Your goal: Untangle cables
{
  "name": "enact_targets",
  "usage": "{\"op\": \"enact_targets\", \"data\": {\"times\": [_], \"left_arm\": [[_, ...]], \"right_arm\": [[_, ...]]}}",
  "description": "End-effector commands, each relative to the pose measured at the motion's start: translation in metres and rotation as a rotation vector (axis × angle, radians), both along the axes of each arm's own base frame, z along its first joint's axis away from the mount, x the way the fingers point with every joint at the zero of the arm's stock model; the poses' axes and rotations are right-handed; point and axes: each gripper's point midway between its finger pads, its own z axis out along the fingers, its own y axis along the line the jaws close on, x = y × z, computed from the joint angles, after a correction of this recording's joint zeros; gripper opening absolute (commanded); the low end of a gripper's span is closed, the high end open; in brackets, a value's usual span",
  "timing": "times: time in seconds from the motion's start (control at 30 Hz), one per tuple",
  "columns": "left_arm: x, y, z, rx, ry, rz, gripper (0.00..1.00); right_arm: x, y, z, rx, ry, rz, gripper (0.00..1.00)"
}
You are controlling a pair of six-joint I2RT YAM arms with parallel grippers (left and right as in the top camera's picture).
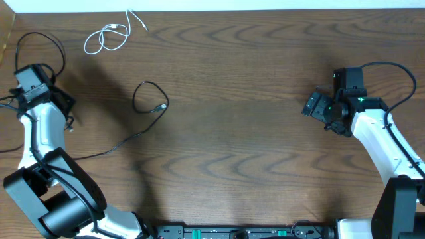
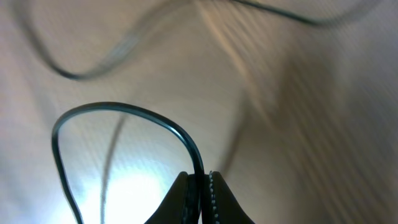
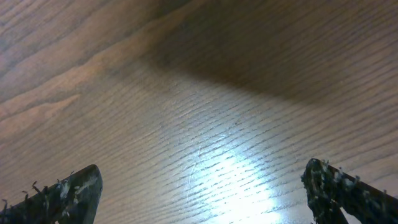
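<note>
Brown wood-grain table (image 1: 252,172) carries everything.

The left arm (image 1: 40,133) is where trouble could start. If it hauls away sharply, I judge the thin cord could slide out of the tip pinch. The cord could also snag on the arm's own thicker wire, or drop over the left edge. The arm runs up the left edge toward the far-left corner, its elbow bent by the near edge and its wrist raised off the wood.

The right arm (image 1: 378,133) is folded by the right edge with its wrist turned toward the table's middle. It is too far off to steady anything.

The looped black cable (image 1: 147,83) lies left of the middle, and its tail trails toward the near-left corner. The held black cable (image 2: 106,105) arcs up beside the left edge. The left arm hides whether the two cross; if they do, pulling could tighten a knot. The white cable (image 1: 109,36) lies coiled by the far edge, well apart from both.

The left fingers (image 2: 180,202) are closed, gripping the held black cable between their tips. The right fingers (image 3: 68,193) stand wide apart over bare wood with nothing between them.
</note>
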Motion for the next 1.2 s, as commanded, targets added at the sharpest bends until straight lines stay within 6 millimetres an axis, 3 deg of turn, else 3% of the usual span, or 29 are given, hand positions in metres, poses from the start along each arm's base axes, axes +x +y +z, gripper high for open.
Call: {"op": "enact_targets", "data": {"times": [0.0, 0.33, 0.4, 0.6, 0.77, 0.9, 1.0, 1.17], "left_arm": [[-0.030, 0.036, 0.011, 0.146, 0.093, 0.114, 0.08], [-0.014, 0.031, 0.009, 0.080, 0.010, 0.043, 0.08], [-0.011, 0.024, 0.006, 0.045, 0.006, 0.019, 0.13], [0.015, -0.024, -0.008, -0.201, -0.110, -0.152, 0.08], [0.029, -0.048, -0.007, -0.281, -0.156, -0.229, 0.08], [0.033, -0.067, -0.010, -0.300, -0.130, -0.268, 0.15], [0.037, -0.086, -0.015, -0.312, -0.110, -0.308, 0.48], [0.051, -0.121, -0.026, -0.328, -0.075, -0.391, 0.51]], "right_arm": [[-0.001, -0.003, -0.002, -0.013, 0.007, 0.000, 0.99], [-0.001, -0.003, -0.002, -0.013, 0.007, 0.000, 0.99], [-0.001, -0.003, -0.002, -0.013, 0.007, 0.000, 0.99], [-0.001, -0.003, -0.002, -0.013, 0.007, 0.000, 0.99], [-0.001, -0.003, -0.002, -0.013, 0.007, 0.000, 0.99], [-0.001, -0.003, -0.002, -0.013, 0.007, 0.000, 0.99], [-0.001, -0.003, -0.002, -0.013, 0.007, 0.000, 0.99], [-0.001, -0.003, -0.002, -0.013, 0.007, 0.000, 0.99]]}}
